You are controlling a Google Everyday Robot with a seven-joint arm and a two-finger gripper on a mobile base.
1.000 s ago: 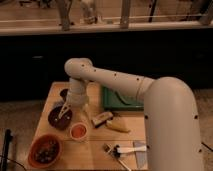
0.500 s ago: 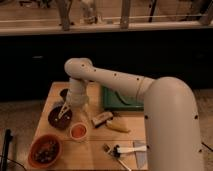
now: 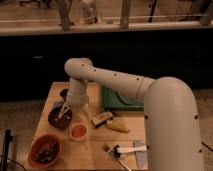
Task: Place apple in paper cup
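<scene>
- The gripper (image 3: 63, 110) hangs at the end of the pale arm (image 3: 115, 82), low over the dark brown bowl (image 3: 59, 119) at the left of the wooden table (image 3: 95, 145).
- I cannot tell whether the gripper is released or clenched, and nothing can be seen held in it.
- The apple (image 3: 78, 131), orange-red and round, sits inside the paper cup (image 3: 78, 137); only the cup's pale rim shows around it.
- The cup stands just right of and in front of the brown bowl, apart from the gripper.
- 1 larger orange bowl (image 3: 44, 150) with dark contents stands at the front left corner, near the cup.
- A yellow banana-like piece (image 3: 118, 126) lies right of the cup, with a small dark and white object (image 3: 102, 118) just behind it.
- A green tray (image 3: 116, 101) lies at the back, partly behind the arm.
- A white utensil (image 3: 124, 149) lies near the front right edge.
</scene>
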